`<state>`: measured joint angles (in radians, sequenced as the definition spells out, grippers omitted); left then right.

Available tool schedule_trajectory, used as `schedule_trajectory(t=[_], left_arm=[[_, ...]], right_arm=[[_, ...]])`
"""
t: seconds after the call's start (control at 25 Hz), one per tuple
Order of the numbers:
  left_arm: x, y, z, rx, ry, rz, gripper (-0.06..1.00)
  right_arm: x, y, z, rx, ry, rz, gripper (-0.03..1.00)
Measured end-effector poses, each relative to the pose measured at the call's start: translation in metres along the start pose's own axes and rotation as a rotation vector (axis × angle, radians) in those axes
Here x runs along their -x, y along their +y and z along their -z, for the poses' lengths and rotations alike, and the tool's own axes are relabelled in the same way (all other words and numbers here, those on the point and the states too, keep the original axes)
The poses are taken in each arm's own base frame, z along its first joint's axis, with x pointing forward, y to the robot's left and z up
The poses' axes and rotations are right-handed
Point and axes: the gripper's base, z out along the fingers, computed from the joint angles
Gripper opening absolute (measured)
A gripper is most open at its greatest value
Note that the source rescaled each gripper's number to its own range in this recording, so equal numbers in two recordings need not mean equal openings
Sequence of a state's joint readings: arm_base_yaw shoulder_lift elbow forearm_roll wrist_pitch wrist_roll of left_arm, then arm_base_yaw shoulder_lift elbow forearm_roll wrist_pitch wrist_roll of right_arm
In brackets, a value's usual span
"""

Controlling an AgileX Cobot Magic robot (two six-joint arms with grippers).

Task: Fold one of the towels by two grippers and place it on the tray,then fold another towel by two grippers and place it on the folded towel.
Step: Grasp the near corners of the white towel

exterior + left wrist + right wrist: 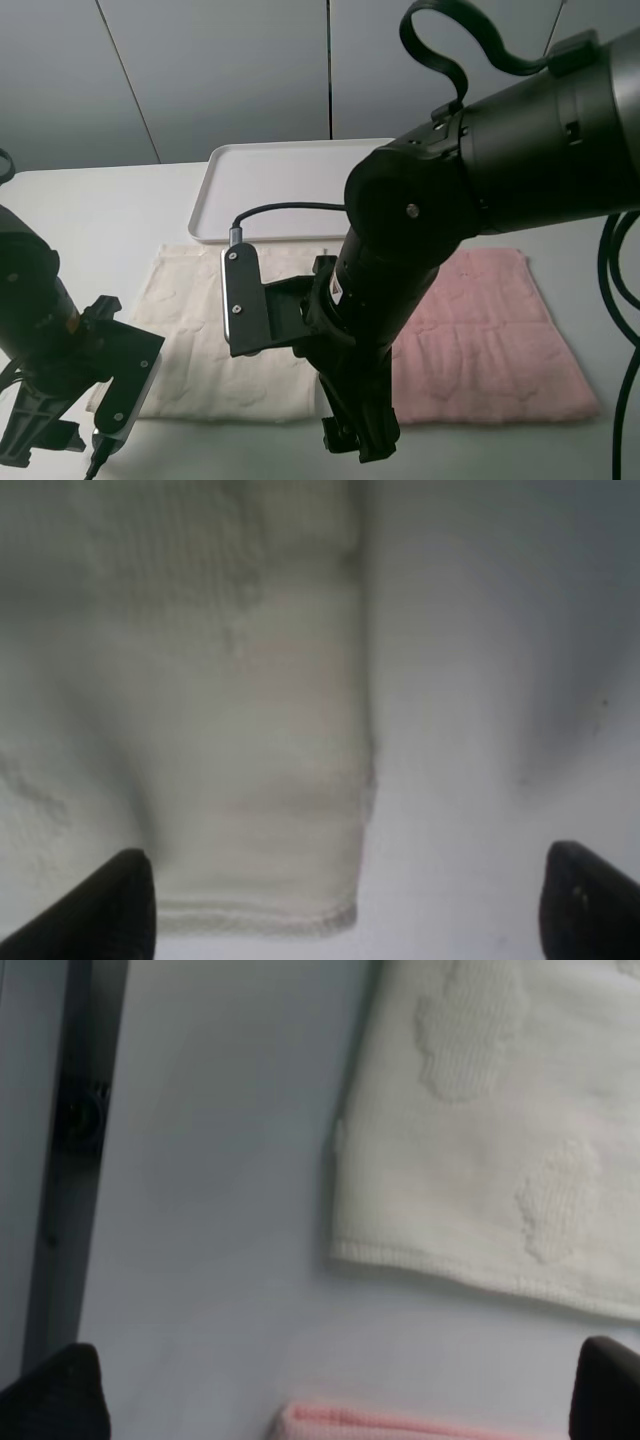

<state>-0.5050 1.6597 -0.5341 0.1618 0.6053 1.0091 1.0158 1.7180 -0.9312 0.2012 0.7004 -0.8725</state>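
Lying flat side by side before the tray (300, 190), the cream towel (200, 330) and pink towel (490, 340) leave bare table (100, 210) beyond their edges away from it. Your arms bend low there: left gripper (350, 910) wide over a cream corner, right gripper (330, 1390) wide over the gap.

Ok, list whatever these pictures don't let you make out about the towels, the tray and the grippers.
- Exterior high: the right arm covers the cream towel's right edge, the pink towel's left part and the tray's right end.
- Exterior high: the left gripper is dark in the frame corner, so its jaws can't be read there.
- Left wrist: blurred, so the cream towel's pattern is unreadable.
- Any printed mark on either towel: too small to find.
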Motion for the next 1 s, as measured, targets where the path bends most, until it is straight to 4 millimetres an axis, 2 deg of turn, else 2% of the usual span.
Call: schedule_trajectory(t=[0.84,1.0], left_arm=[[0.001,-0.001,-0.016,-0.075,0.046,-0.016,0.99],[0.001,-0.001,-0.016,-0.074,0.046,-0.012,0.98]], right_arm=[[0.004,0.003,0.0,0.006,-0.016,-0.004,1.0],[0.01,0.011,-0.011,0.027,0.001,0.028,1.0]])
